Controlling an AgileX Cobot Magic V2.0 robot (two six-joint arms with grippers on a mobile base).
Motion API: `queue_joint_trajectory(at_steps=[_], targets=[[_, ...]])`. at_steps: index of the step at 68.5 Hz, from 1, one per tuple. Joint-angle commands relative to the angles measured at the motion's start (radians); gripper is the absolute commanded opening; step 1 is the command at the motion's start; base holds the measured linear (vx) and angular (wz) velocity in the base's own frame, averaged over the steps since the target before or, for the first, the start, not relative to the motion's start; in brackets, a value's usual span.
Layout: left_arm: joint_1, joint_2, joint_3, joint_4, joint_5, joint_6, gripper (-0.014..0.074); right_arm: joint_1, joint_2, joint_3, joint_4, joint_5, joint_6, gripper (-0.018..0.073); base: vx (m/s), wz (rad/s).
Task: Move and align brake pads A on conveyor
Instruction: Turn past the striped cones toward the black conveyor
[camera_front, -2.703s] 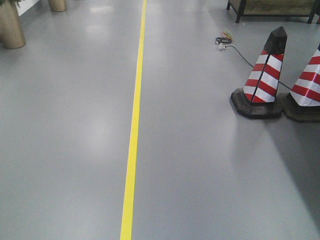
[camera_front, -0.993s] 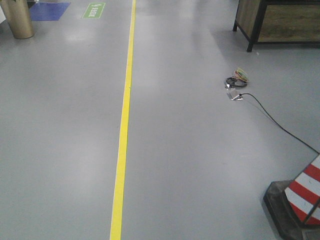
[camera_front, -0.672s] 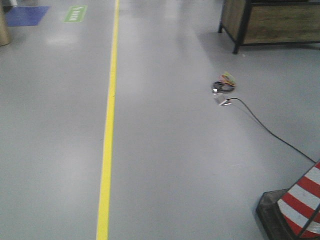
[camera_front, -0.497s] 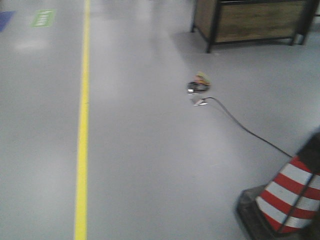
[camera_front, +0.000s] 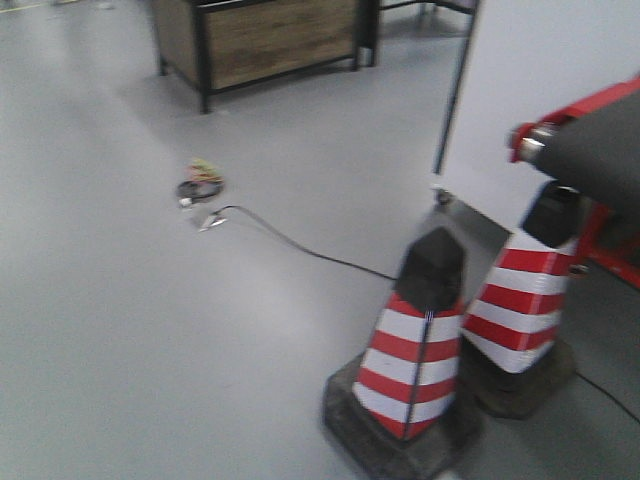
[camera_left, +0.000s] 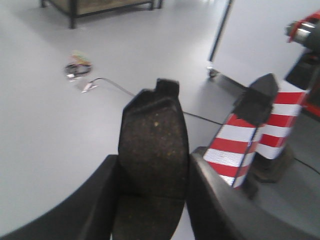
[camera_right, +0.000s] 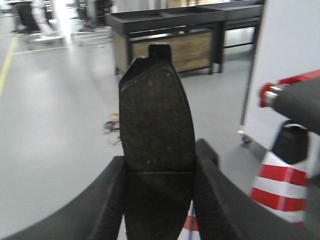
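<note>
The front-facing view shows a grey floor (camera_front: 120, 330) with 2 red-and-white striped cones (camera_front: 412, 365) standing side by side at the lower right, their black bases touching or nearly so. A thin black cable (camera_front: 300, 250) runs across the floor from a small coil of coloured wire (camera_front: 200, 183) toward the cones. A wooden cabinet on a black frame (camera_front: 265, 40) stands at the top, and a white panel (camera_front: 540, 90) rises behind the cones. At the right edge, the rounded end of the conveyor (camera_front: 600, 150) shows its dark belt and red side stripe, above the farther cone. Neither arm appears in this view.

The left wrist view shows the left gripper (camera_left: 152, 200) closed around 1 brake pad (camera_left: 154, 155), its 2 black fingers (camera_left: 95, 200) pressed against the pad's long edges. The pad stands upright, its dark gritty face toward the camera, a small tab at its top. The cones and the conveyor's end sit beyond it on the right.

The right wrist view shows the right gripper (camera_right: 159, 200) clamping a second brake pad (camera_right: 156, 125) in the same manner, upright between its fingers (camera_right: 107, 200), gritty face to the camera. The conveyor's end lies at the right, with a cone below it and the cabinet behind.
</note>
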Motion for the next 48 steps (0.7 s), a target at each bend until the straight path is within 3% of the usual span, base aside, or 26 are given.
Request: queue_joint_trajectory(at_steps=[1, 48], targets=[[-0.004, 0.008, -0.026, 0.019, -0.087, -0.009, -0.0006, -0.007, 0.008, -0.029, 0.003, -0.101, -0.007, -0.0007, 0.21, -0.8], [-0.004, 0.008, -0.026, 0.019, -0.087, -0.009, -0.0006, -0.007, 0.008, -0.029, 0.003, -0.101, -0.007, -0.0007, 0.16, -0.77]])
